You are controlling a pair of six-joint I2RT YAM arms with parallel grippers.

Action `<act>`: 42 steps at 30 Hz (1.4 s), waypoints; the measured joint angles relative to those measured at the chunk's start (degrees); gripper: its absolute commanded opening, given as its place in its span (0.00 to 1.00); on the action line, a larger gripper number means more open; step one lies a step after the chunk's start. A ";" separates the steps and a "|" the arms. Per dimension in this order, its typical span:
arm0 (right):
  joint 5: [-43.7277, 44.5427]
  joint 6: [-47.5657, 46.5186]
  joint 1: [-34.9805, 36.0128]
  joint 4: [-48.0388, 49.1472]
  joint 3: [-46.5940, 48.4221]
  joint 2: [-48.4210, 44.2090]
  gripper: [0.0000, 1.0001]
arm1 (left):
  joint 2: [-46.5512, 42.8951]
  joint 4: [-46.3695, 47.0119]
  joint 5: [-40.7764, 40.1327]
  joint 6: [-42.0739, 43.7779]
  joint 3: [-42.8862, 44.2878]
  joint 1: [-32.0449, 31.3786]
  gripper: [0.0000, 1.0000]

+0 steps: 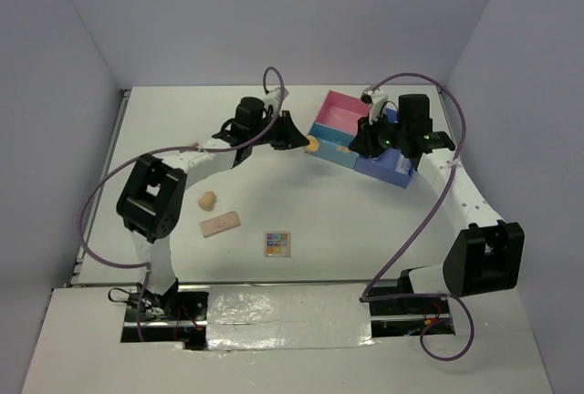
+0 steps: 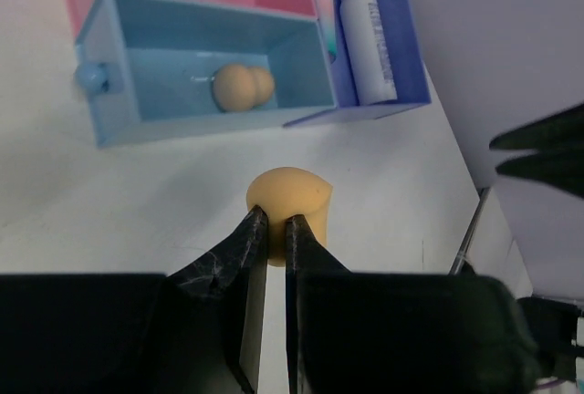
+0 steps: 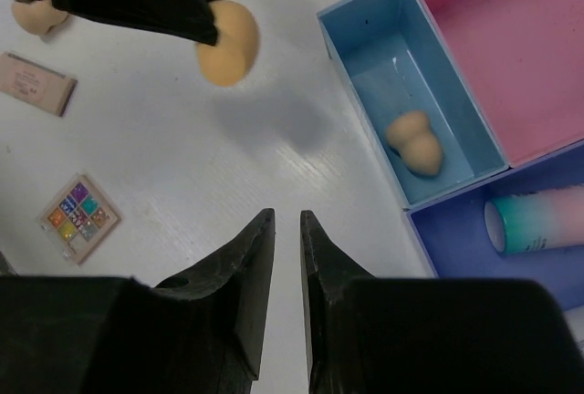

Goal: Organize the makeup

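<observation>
From above: left claw [image 1: 301, 141] clamped on the held sponge [image 1: 312, 145], just beside the tray [image 1: 339, 102] and not yet over it. Right claw [image 1: 376, 143] above the tray's blue and purple side. Farther off on the table [image 1: 383, 230], well apart from the tray: one loose sponge [image 1: 207, 201], one pink palette [image 1: 220, 224], one multicolour palette [image 1: 277, 243]. From the left wrist: left claw [image 2: 274, 230] pinching only the lower edge of the held sponge [image 2: 287, 198], with the tray [image 2: 114, 134] ahead. One stowed sponge [image 2: 239, 87] in the blue compartment, possibly two touching, hard to tell; one white bottle [image 2: 365, 34] in the purple one. From the right wrist: right claw [image 3: 283, 230] drawn almost together on nothing, above bare table. In sight here: held sponge [image 3: 228, 43], loose sponge [image 3: 36, 13], pink palette [image 3: 36, 84], multicolour palette [image 3: 79, 218], stowed sponge [image 3: 415, 143], and a teal-and-pink bottle [image 3: 538, 221] lying in the purple compartment. Tally, then: three sponges for certain, two palettes, at least one bottle. Likely trouble: so shallow a pinch on soft foam could slip and drop it short of the blue compartment, or onto its rim; could also bounce off the stowed sponge; with both arms so near the tray, a knock between them seems possible too.
</observation>
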 measured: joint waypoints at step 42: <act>-7.56 -3.96 -1.27 -0.57 -2.25 -2.36 0.59 | 20.85 -17.75 -19.10 -0.68 31.82 -6.84 0.64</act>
